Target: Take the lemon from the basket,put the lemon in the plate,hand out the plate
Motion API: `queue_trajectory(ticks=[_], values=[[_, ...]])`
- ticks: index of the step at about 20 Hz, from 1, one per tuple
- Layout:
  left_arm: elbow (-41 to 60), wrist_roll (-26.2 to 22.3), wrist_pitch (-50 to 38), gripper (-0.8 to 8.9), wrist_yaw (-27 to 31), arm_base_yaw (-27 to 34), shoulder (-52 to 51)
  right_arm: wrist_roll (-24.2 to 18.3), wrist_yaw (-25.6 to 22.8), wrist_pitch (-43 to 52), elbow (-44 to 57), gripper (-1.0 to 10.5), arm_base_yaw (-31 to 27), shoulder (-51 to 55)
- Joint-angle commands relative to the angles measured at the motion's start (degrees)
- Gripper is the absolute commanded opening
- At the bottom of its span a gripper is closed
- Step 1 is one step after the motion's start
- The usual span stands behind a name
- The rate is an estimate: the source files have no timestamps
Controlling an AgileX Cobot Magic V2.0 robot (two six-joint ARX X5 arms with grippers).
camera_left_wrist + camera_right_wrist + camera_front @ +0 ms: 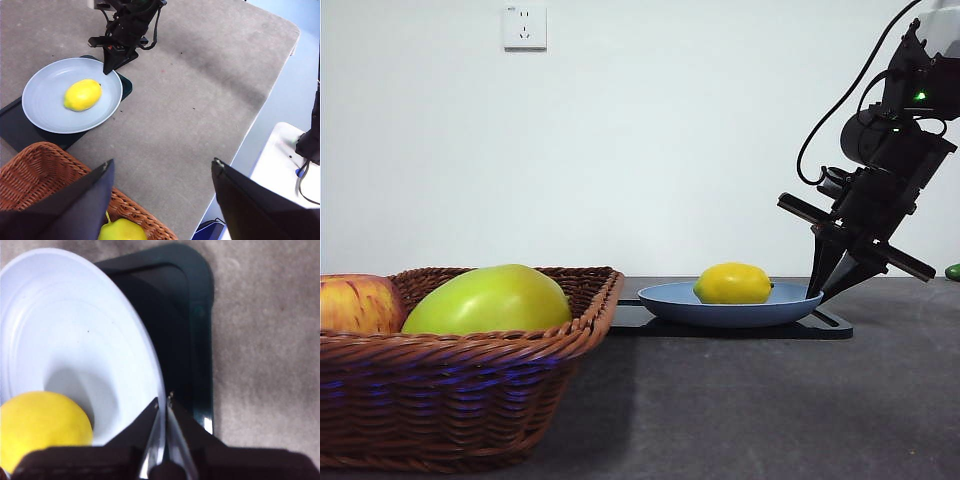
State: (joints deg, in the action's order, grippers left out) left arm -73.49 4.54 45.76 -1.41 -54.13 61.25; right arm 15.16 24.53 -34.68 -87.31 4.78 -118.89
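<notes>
The lemon (732, 283) lies in the light-blue plate (670, 296), which rests on a flat black tray (825, 325). My right gripper (817, 292) is shut on the plate's right rim (159, 390), one jaw inside and one outside; the lemon (40, 420) sits close beside the jaws. In the left wrist view the lemon (83, 94) and plate (45, 107) lie beyond the wicker basket (30, 170). My left gripper (162, 175) is open and empty, held high above the basket's (470, 380) edge.
The basket holds a large yellow-green fruit (488, 300) and a red-yellow apple (355, 304). The grey table's edge (250, 135) runs past a white surface (285, 160). A wall socket (524, 27) sits on the back wall.
</notes>
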Motion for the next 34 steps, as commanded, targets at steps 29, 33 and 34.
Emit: queue_trajectory(ticks=[29, 33, 34], values=[[7.28, -14.49, -5.95, 0.06, -3.06, 30.25, 1.16, -8.59, -38.60, -14.49, 13.55, 0.0, 24.02, 53.44], [22.47, -7.21, -21.05, 0.06, -6.49, 34.07, -5.99, -8.63, -39.93, 4.02, 31.08, 0.0, 28.46, 63.60], [26.58, -5.73, -25.20, 0.06, -6.40, 34.12, -8.33, -8.68, -39.93, 8.46, 35.65, 0.0, 28.98, 66.07]])
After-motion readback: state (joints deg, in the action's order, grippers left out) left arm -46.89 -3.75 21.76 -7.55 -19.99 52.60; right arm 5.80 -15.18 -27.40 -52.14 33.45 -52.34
